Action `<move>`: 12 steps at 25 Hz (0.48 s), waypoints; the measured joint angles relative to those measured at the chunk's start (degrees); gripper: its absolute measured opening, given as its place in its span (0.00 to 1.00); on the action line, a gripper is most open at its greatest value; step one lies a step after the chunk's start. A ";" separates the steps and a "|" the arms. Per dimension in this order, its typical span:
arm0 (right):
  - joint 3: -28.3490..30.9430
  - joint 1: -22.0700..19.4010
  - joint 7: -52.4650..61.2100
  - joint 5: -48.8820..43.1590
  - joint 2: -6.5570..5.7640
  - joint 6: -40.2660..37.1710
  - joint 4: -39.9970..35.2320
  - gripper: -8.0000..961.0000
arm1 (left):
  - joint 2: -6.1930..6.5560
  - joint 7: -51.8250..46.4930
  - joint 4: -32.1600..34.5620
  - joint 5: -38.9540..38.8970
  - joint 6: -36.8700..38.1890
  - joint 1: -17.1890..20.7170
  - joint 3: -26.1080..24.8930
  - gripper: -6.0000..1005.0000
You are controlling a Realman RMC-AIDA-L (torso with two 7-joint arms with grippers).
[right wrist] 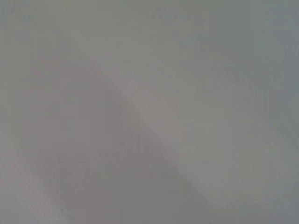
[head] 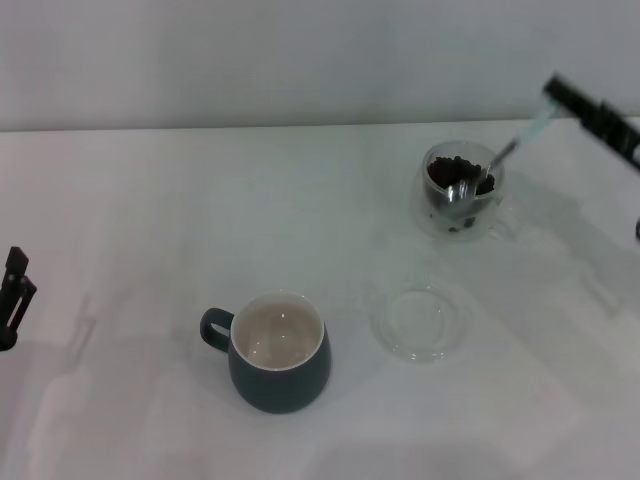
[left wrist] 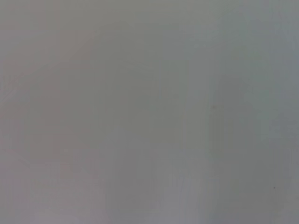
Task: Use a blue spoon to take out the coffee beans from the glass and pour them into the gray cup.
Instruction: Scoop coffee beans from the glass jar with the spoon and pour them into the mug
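In the head view the glass [head: 461, 190] stands at the back right of the white table and holds the coffee beans [head: 452, 171]. The blue spoon [head: 500, 155] slants down into it, its silver bowl among the beans, its pale handle rising to the right. My right gripper [head: 556, 94] is shut on the handle's end at the far right. The gray cup [head: 277, 351] stands at the front centre, its cream inside empty, handle to the left. My left gripper [head: 14, 290] is parked at the left edge. Both wrist views show only blank grey surface.
A flat clear glass saucer [head: 419, 321] lies on the table [head: 150, 220] between the glass and the gray cup, a little right of the cup. A pale wall rises behind the table's far edge.
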 joint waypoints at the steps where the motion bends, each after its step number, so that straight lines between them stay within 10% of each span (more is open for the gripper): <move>1: 0.00 0.64 -2.45 1.29 0.03 0.26 -0.80 0.16 | -0.01 0.00 0.04 0.00 0.00 0.00 -0.09 0.82; 12: -1.38 6.02 -27.91 3.83 0.11 2.29 -1.55 0.16 | -0.09 -0.49 0.29 -0.09 0.01 0.18 -0.49 0.82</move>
